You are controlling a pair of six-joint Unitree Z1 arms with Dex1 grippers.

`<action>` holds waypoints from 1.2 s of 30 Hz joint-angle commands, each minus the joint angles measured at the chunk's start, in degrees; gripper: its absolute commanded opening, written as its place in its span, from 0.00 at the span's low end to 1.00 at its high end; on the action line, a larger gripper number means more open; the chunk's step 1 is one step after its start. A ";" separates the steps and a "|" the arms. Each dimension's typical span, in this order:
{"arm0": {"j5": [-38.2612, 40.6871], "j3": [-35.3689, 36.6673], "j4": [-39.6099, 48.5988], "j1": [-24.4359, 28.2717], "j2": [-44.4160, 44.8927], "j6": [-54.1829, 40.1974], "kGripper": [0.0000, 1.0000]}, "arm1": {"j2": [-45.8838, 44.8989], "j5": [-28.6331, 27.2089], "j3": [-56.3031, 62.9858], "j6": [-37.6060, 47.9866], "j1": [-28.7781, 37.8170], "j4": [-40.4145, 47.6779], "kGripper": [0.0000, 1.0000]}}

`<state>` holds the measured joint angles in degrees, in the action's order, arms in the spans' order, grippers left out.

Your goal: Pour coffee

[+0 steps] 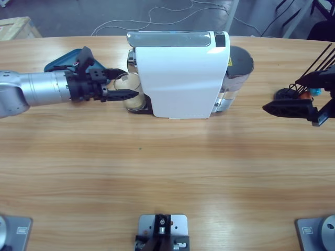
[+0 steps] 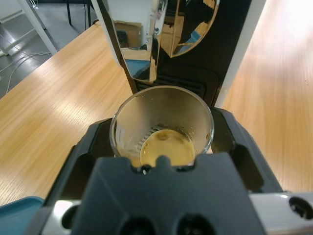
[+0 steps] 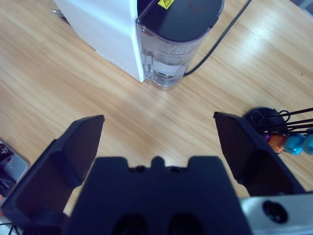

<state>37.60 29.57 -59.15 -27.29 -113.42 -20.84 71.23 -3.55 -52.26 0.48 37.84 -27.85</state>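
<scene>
A clear glass tumbler (image 1: 127, 82) stands on the drip tray under the spout of the white coffee machine (image 1: 180, 78). Its bottom holds a shallow layer of pale tan coffee (image 2: 168, 147). My left gripper (image 1: 130, 84) comes in from the left, and its black jaws press on both sides of the tumbler (image 2: 161, 112), shut on it. My right gripper (image 1: 275, 102) hovers open over the table at the right, with nothing between its jaws (image 3: 159, 120). It is well apart from the machine.
The machine's clear water tank (image 3: 176, 39) sits at its right end, with a black cable trailing off. A black wire rack with coloured capsules (image 3: 288, 139) stands beside the right gripper. A teal tray (image 1: 65, 60) lies behind the left arm.
</scene>
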 commanded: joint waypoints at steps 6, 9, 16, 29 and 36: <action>-13.00 -4.22 -3.67 1.10 6.70 1.75 0.00 | -0.04 0.73 2.09 0.75 -0.66 1.20 1.00; -19.75 -4.15 -0.35 1.97 10.82 1.94 0.00 | -0.06 1.17 2.69 1.01 -0.66 1.89 1.00; -23.67 -3.83 0.97 10.83 10.11 7.87 0.00 | -1.18 1.35 3.21 1.28 -0.66 1.92 1.00; -23.88 -2.87 -5.68 16.51 -3.91 10.38 0.00 | -4.35 1.23 3.13 1.19 -0.66 -2.42 1.00; -23.99 -4.24 -6.59 19.11 -3.95 11.15 0.00 | -4.37 1.26 2.93 1.19 -0.66 -2.91 1.00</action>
<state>14.26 26.45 -64.56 -10.94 -114.61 -10.89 67.80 -3.02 -51.10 1.09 37.83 -30.07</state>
